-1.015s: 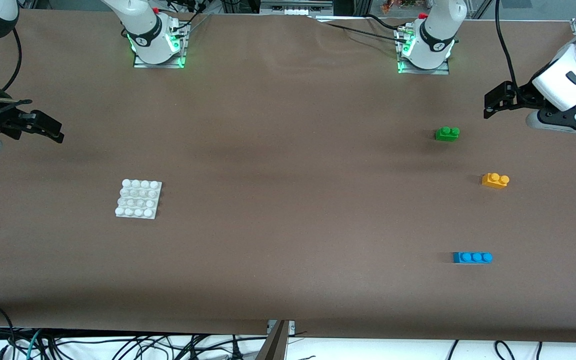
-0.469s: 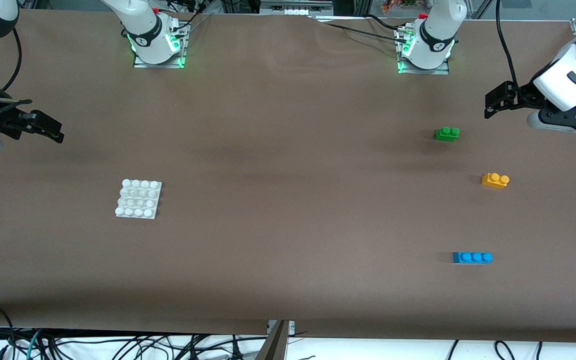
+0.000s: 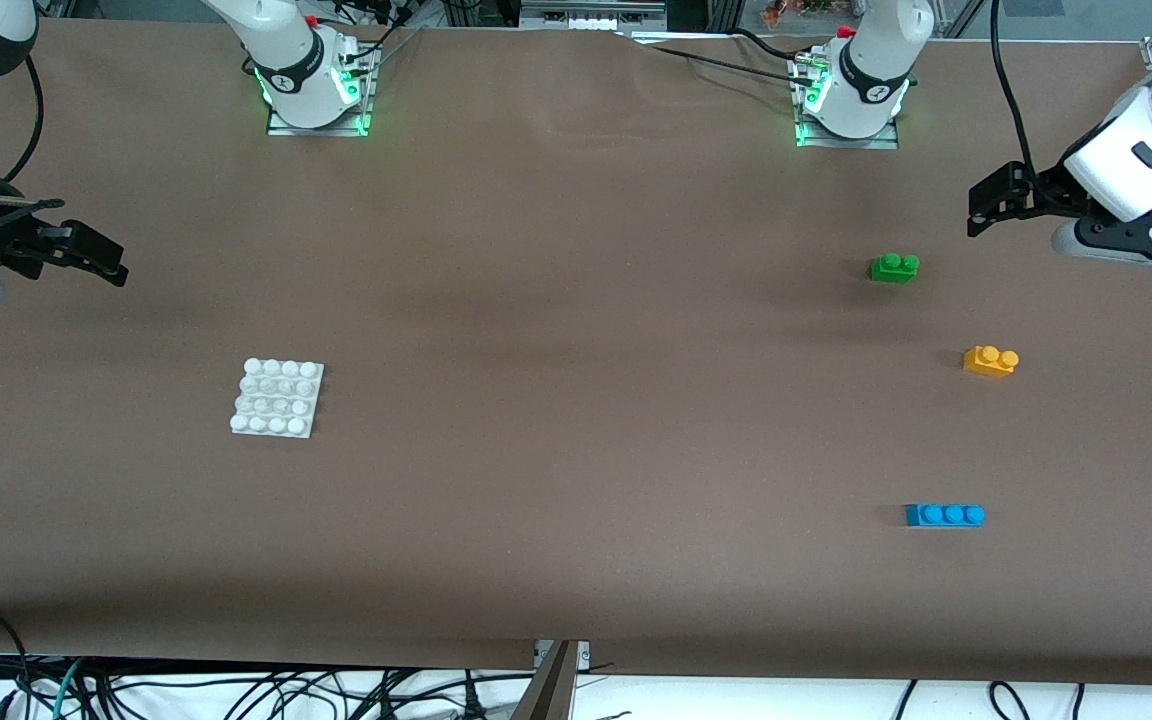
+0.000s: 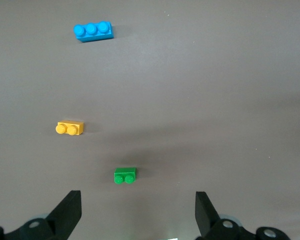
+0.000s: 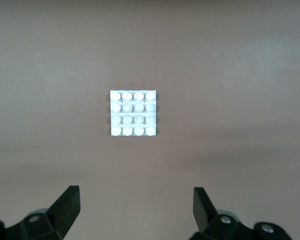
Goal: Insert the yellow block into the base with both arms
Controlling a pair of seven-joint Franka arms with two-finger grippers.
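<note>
Resting on the brown surface (image 3: pixel 576 330) at the right of the frame, the yellow block (image 3: pixel 990 360) lies between a green brick (image 3: pixel 894 267) above it and a blue brick (image 3: pixel 945 514) below. The base (image 3: pixel 277 398) sits at centre-left. The left gripper (image 3: pixel 986 205) hangs at the right edge, the right gripper (image 3: pixel 86 255) at the left edge, each with fingers spread wide and holding nothing.
</note>
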